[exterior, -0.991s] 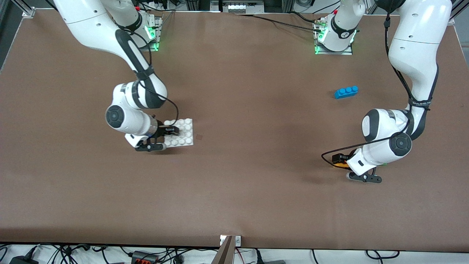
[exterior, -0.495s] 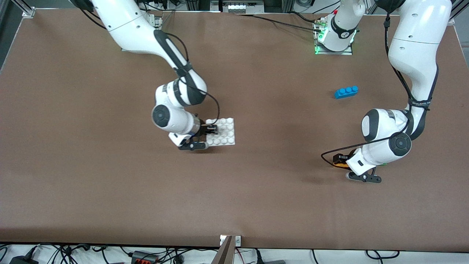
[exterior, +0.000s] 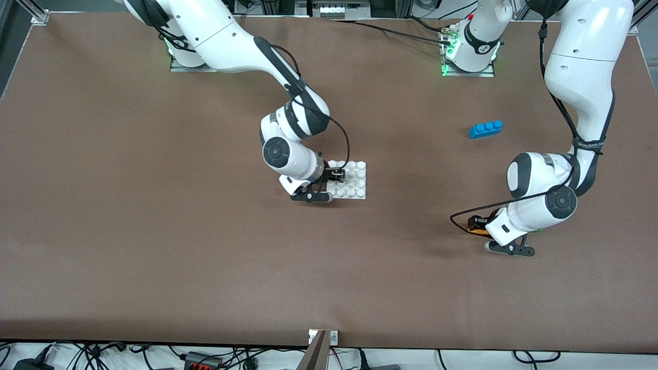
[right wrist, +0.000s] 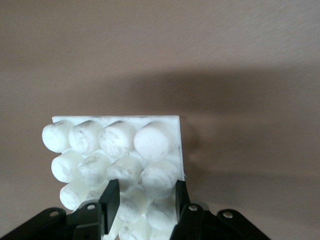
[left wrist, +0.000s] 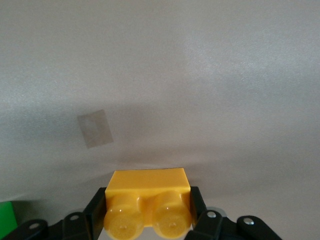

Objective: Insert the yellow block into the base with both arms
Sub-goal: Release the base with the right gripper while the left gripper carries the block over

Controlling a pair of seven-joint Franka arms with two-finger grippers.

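Fingers of both grippers are clamped on something: the right gripper [exterior: 336, 176] grasps the base, the left gripper [left wrist: 148, 220] grasps the yellow block.

From where I stand, the brown worktop [exterior: 154, 231] carries everything. The right arm [exterior: 247, 46] reaches from its base out to the middle of the worktop, and its black fingers [right wrist: 111, 197] span two rows of studs at the edge of the white base [exterior: 352, 180], a square plate with rows of round studs. Whether the plate rests on the worktop or is raised slightly, I cannot tell.

The left arm [exterior: 581, 77] bends down at its own end of the worktop. Its fingers [left wrist: 95, 217] squeeze the yellow block [left wrist: 148, 200] from both sides, studs facing the wrist camera, close above the surface. A green piece [left wrist: 7, 217] lies just beside it.

A blue three-stud brick [exterior: 485, 128] sits alone, farther from the front camera than the left gripper.
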